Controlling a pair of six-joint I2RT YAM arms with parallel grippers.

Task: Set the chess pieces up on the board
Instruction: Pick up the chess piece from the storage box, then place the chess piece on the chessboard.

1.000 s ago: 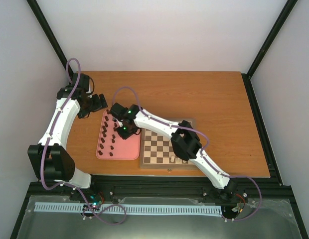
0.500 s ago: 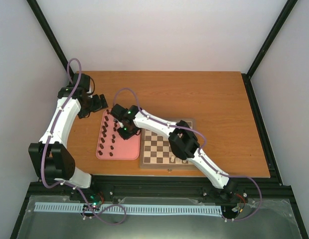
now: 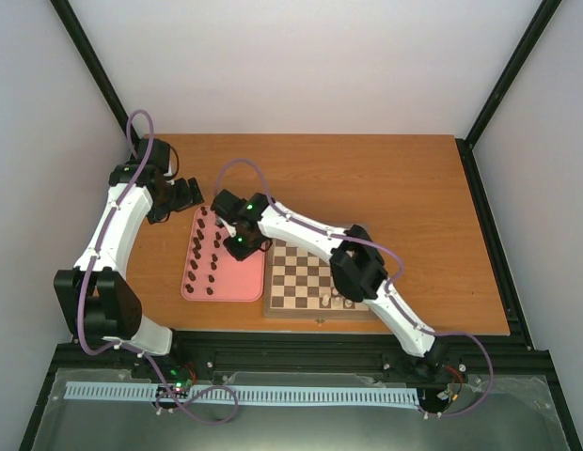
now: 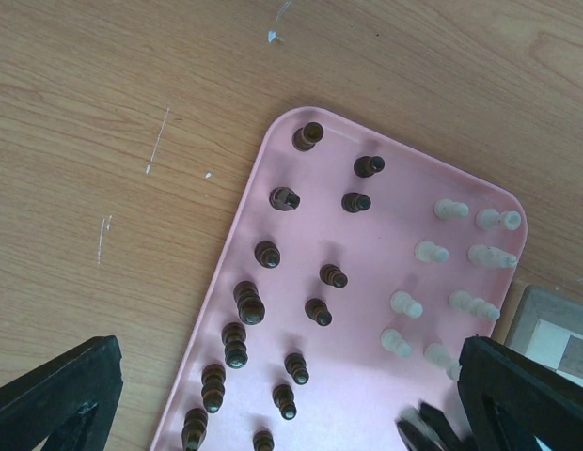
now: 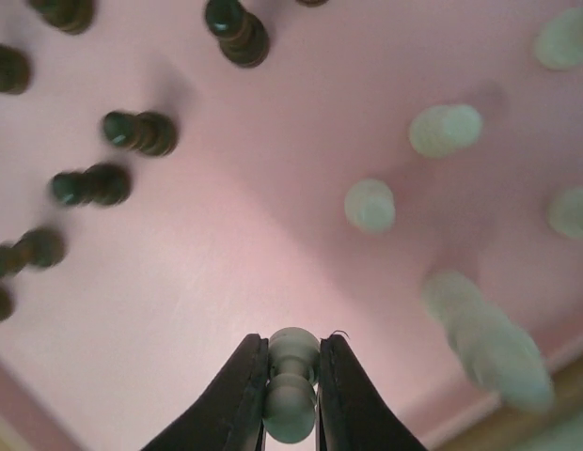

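Bright, even light — close-up chess pieces [image 5: 487, 343] blurred, shadows soft

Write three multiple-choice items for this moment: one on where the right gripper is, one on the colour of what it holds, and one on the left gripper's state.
1. The right gripper is above:
A. the pink tray
B. the chessboard
C. neither of them

2. The chess piece it grips is:
A. dark brown
B. cream-white
C. red

3. The left gripper is:
A. shut on a pawn
B. shut on nothing
C. open and empty

Key:
1 A: the right wrist view shows pink surface beneath it, and the top view puts it left of the chessboard.
2 B: the piece is pale in the right wrist view.
3 C: its jaws stand wide apart at the edges of the left wrist view, gripping nothing.
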